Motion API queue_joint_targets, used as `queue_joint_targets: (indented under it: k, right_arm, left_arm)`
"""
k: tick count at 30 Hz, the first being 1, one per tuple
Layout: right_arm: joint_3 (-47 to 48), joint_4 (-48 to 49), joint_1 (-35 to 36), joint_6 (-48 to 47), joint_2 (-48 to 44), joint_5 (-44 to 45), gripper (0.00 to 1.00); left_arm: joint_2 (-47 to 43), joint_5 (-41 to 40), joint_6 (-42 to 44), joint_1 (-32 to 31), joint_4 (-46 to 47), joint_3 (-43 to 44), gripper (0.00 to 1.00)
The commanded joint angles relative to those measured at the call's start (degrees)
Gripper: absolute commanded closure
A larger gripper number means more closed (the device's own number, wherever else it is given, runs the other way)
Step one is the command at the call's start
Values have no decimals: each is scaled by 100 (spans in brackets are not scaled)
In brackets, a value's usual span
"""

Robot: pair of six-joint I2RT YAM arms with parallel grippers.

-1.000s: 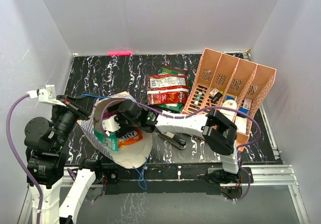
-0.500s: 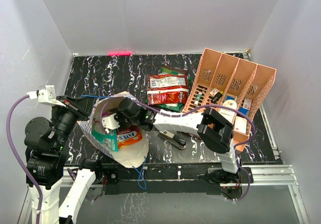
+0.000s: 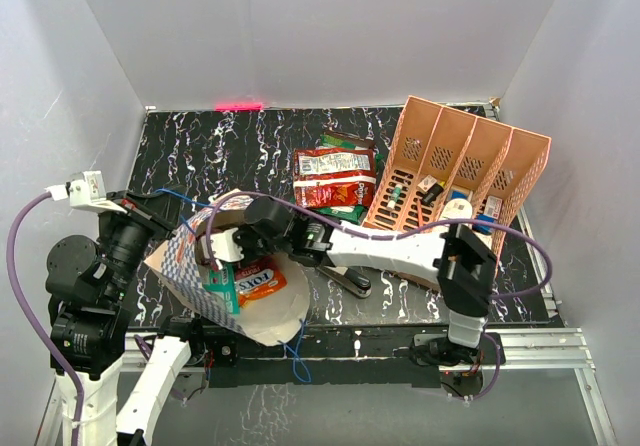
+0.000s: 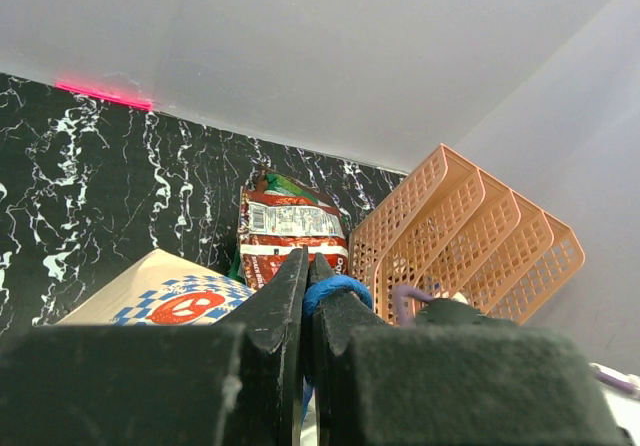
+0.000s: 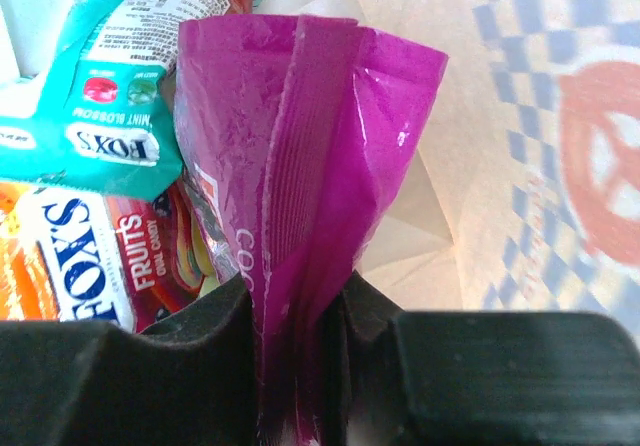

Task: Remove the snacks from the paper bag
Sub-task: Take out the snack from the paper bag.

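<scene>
Now, bag (image 3: 268,316): lies on its side at the near-left of the table (image 3: 220,146), mouth open.
Right gripper (image 5: 295,301): reaches inside the bag, jaws clamped on a purple packet (image 5: 310,146).
Left gripper (image 4: 308,266): fingers pressed together on the bag's blue handle (image 4: 338,288).
Also in bag: teal packet (image 5: 95,86) and orange FOX'S packet (image 5: 70,256), just beside the purple one.
Outside: red packet (image 3: 335,178) tops a small pile of snacks on the table, next to the organiser (image 3: 460,166).

White arm links (image 3: 385,251) with black joints (image 3: 465,266); trailing purple cables (image 3: 10,251); matte black fingers (image 4: 268,318).
</scene>
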Motion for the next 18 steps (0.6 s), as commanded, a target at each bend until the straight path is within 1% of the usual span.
queue_joint_targets:
  k: [1, 5, 7, 9, 12, 18]
  right_arm:
    - [-72, 679, 50, 347, -982, -273, 93]
    - [-349, 702, 52, 655, -1323, -291, 93]
    - [-361, 693, 50, 1042, -1431, -158, 93]
    - [-172, 424, 50, 1414, -1487, -72, 93]
    - [82, -140, 52, 1662, -1713, -468, 93]
    - [-194, -352, 50, 2266, -2846, -741, 93]
  left_arm:
    - [-29, -278, -42, -29, 32, 199, 100]
    - [-7, -423, -83, -29, -19, 219, 100]
    - [39, -594, -122, -28, -122, 281, 100]
    - [111, -760, -148, -29, -265, 361, 100]
    - [194, -960, -163, -29, -400, 443, 100]
    - [180, -1098, -177, -29, -453, 376, 100]
